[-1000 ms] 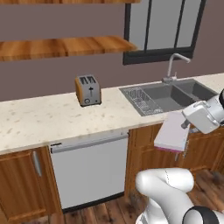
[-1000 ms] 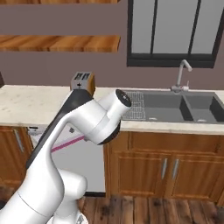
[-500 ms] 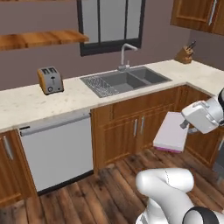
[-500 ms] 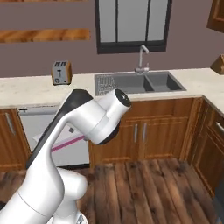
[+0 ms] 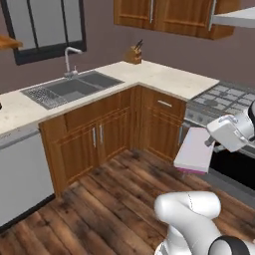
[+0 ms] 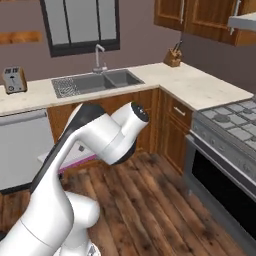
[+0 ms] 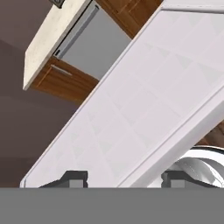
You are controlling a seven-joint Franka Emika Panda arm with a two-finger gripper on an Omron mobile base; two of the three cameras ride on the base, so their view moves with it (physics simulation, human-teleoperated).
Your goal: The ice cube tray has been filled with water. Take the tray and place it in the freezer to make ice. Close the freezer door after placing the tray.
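Note:
The ice cube tray (image 5: 193, 149), a thin pale lavender slab with a magenta underside edge, hangs in the air over the wooden floor, in front of the oven. My gripper (image 5: 209, 142) is shut on its right end and holds it roughly level. In the hand view the tray (image 7: 144, 100) runs slantwise across the picture, and the two dark fingertips (image 7: 74, 177) stand on either side of its near end. From the right base view, a strip of the tray (image 6: 75, 154) peeks out behind my arm. The freezer and the freezer door are out of view.
An L-shaped counter wraps the corner, with a sink (image 5: 74, 88) on the left run and a knife block (image 5: 133, 56) at the corner. A stove (image 5: 224, 98) and its dark oven front stand close on the right. The toaster (image 6: 14, 80) and a dishwasher (image 5: 20, 174) are on the left.
The whole picture has swung as the base turned right: the toaster and sink slid left, and the corner counter and stove came into view. The tray stays in my gripper.

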